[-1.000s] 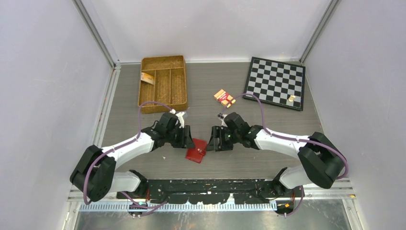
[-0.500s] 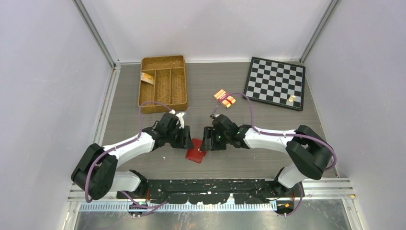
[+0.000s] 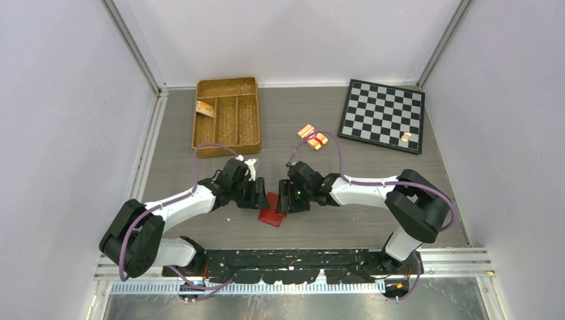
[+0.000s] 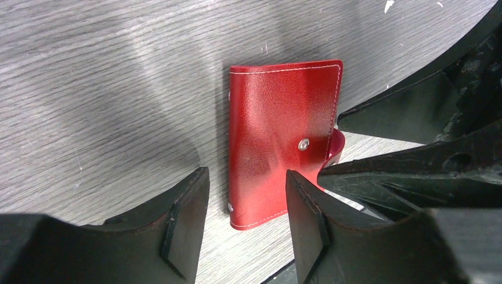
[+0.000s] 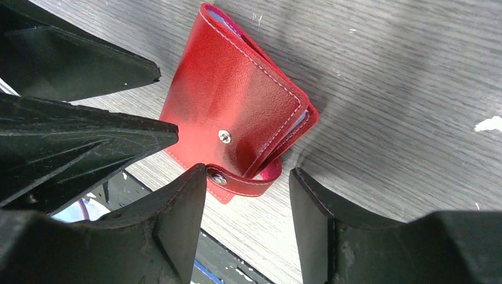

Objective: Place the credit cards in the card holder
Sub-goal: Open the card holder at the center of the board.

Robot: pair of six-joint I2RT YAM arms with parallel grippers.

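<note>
The red card holder (image 3: 271, 211) lies folded on the table near the front edge, its snap tab undone. In the left wrist view the card holder (image 4: 278, 136) lies just beyond my open left gripper (image 4: 245, 228). In the right wrist view the card holder (image 5: 234, 103) lies with its loose tab just ahead of my open right gripper (image 5: 248, 222). From above, my left gripper (image 3: 262, 195) and right gripper (image 3: 282, 198) flank the holder closely. A tan card (image 3: 205, 109) lies in the wicker tray. Another small tan piece (image 3: 405, 137) lies on the chessboard.
A brown wicker divided tray (image 3: 226, 117) stands at the back left. A chessboard (image 3: 382, 115) lies at the back right. An orange-and-red banded pack (image 3: 312, 136) lies behind the right arm. The table's front edge and black rail (image 3: 293, 257) are close in front of the holder.
My right gripper has moved left toward the card holder and now sits right beside it. My left gripper has hardly moved.
</note>
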